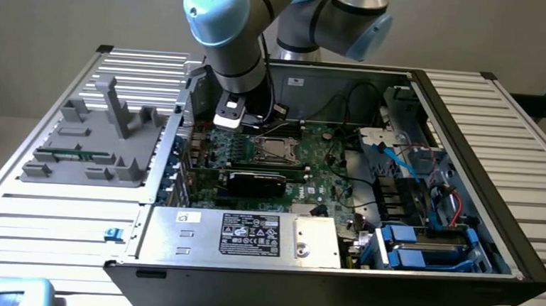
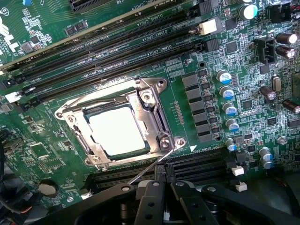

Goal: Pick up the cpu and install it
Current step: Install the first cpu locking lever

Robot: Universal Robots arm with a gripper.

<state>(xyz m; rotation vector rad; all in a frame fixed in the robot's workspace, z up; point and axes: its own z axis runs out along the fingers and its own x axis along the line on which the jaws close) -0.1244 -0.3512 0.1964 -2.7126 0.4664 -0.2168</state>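
Observation:
The cpu (image 2: 117, 130), a flat square chip with a bright silvery top, lies in the motherboard socket (image 2: 152, 101), with the metal frame around its edges. In the exterior view the cpu (image 1: 273, 150) sits mid-board inside the open computer case. My gripper (image 2: 166, 182) hovers just off one side of the socket, its two black fingers (image 2: 152, 199) close together with nothing between them. A thin wire lever (image 2: 147, 172) runs from the socket corner toward the fingers. In the exterior view the gripper (image 1: 231, 120) hangs above the board, to the exterior view's left of the socket.
Black memory slots (image 2: 117, 47) flank the socket, and capacitors (image 2: 227, 93) stand nearby. A black expansion card (image 1: 262, 181) and a white-labelled silver box (image 1: 249, 235) lie toward the case front. A grey fixture (image 1: 98, 142) stands on the slatted table (image 1: 50, 218) outside the case.

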